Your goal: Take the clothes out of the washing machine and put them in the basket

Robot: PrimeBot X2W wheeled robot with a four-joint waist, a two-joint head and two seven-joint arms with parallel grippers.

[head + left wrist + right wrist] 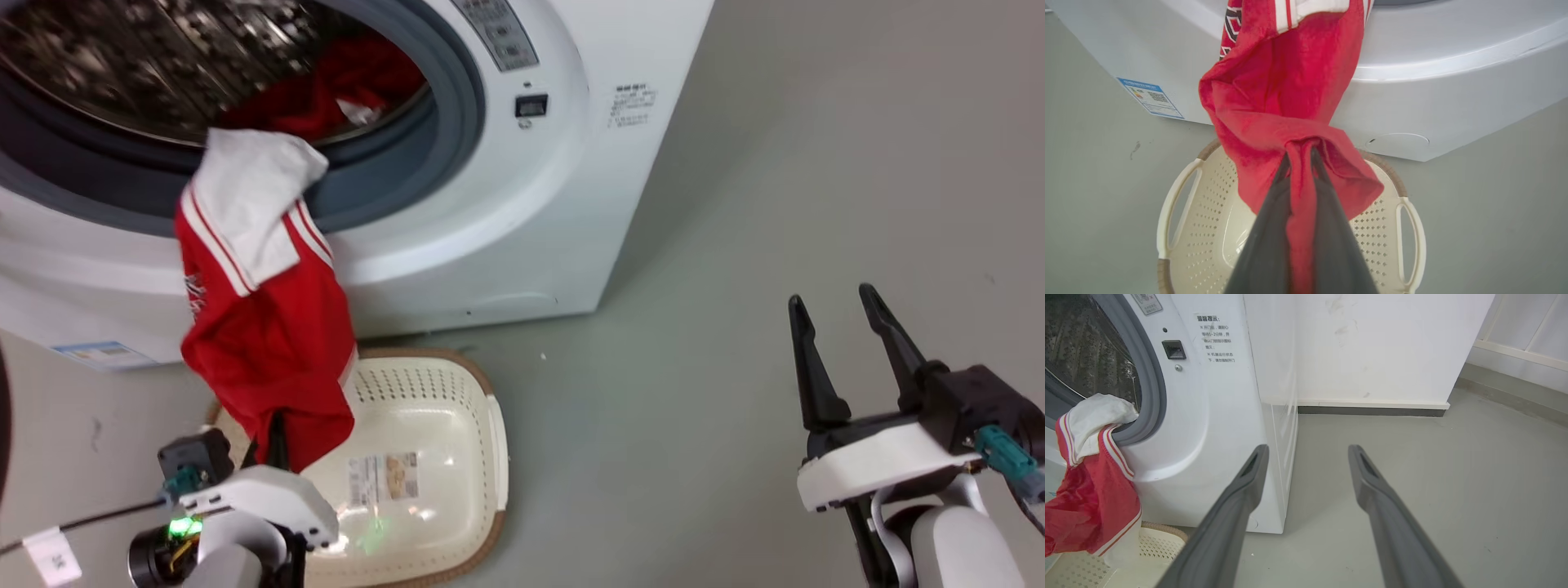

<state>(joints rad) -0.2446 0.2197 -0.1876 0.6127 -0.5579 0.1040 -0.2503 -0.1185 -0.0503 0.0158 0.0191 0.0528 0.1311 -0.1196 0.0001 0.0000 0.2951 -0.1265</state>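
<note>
Jersey lengthwise vertical, from seal toward basket.

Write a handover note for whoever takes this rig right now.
Left gripper: shut on the low end of a red jersey, above the basket.
Right gripper: open, idle over the floor to the right.
Jersey's top end lies draped over the washing machine's door seal; more red clothes lie in the drum.
Done: nothing in the basket yet.
To do: pull this jersey free, drop it in, then fetch the rest.
</note>
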